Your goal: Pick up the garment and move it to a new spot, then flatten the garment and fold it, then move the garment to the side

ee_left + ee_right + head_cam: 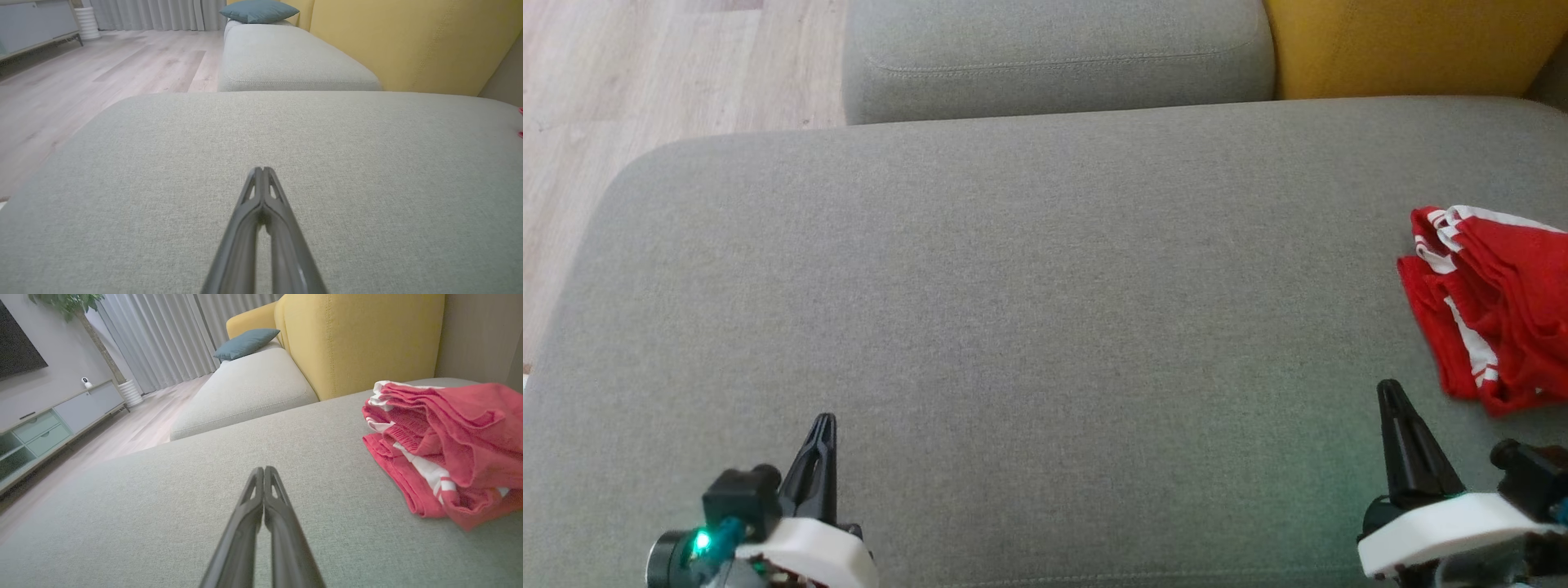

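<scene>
The garment (pixel 1494 302) is red with white stripes and lies folded at the right edge of the grey sofa seat (pixel 1029 286). In the right wrist view the garment (pixel 449 445) sits to the right of my fingers. My right gripper (pixel 1390 390) is shut and empty, just below and left of the cloth, apart from it. In its own view the right gripper (pixel 264 470) hovers over bare cushion. My left gripper (pixel 825 420) is shut and empty at the lower left, far from the garment. Its wrist view shows the left gripper (pixel 262 170) above plain cushion.
A second grey cushion (pixel 1054 57) adjoins the seat at the back, with a yellow backrest (pixel 1413 45) to its right. Wooden floor (pixel 621 98) lies beyond the seat's left edge. A teal pillow (pixel 245 343), curtains and a low cabinet (pixel 53 424) stand farther off.
</scene>
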